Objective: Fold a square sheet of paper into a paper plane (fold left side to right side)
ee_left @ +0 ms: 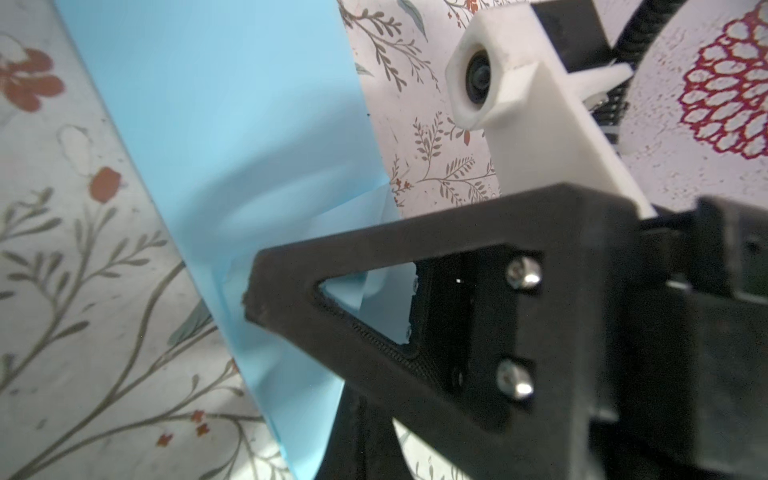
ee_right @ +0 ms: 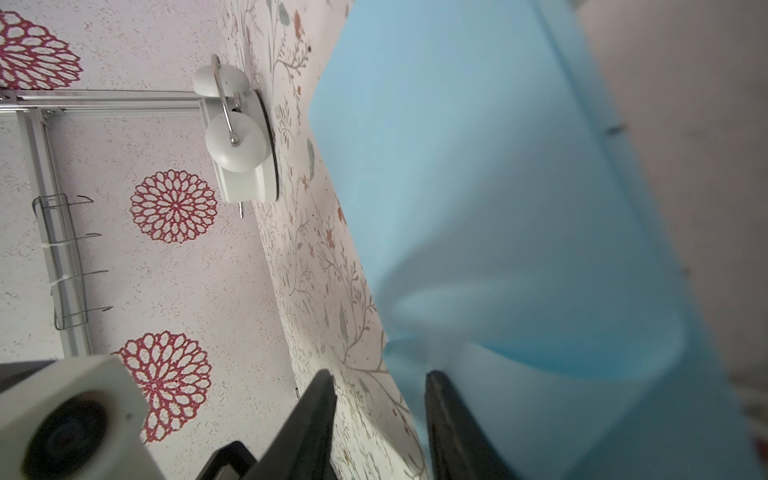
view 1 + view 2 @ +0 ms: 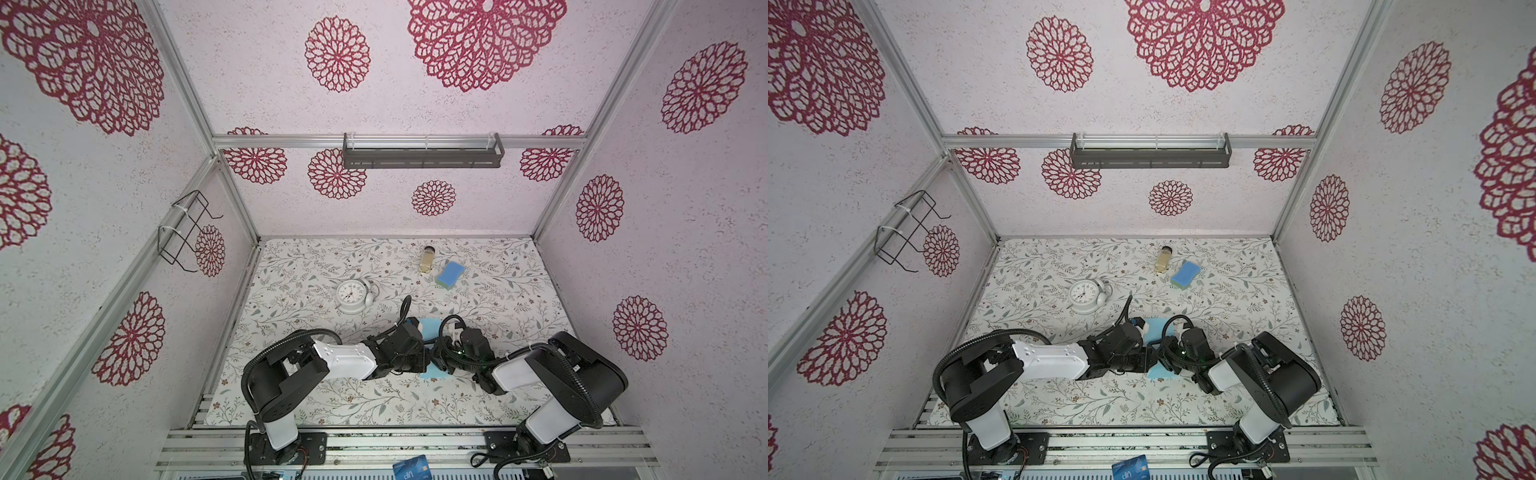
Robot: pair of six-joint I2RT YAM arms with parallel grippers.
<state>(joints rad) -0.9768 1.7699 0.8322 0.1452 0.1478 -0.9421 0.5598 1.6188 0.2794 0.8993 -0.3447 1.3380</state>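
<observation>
Left gripper [image 1: 249,303] jaws shut, seemingly pinching paper [image 1: 228,124]; right gripper [image 2: 378,378] jaws half-open, paper edge between them — we align edges before creasing.

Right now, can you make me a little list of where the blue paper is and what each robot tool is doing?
Paper: square sheet of paper, light blue, one side curled up off the table, between both arms.
Left: left tool shut, tip against the paper; grip unclear.
Right: right tool open, paper edge between its jaws.
Farther back: white clock, blue sponge, small jar.
Plane: no pointed nose in sight.
</observation>
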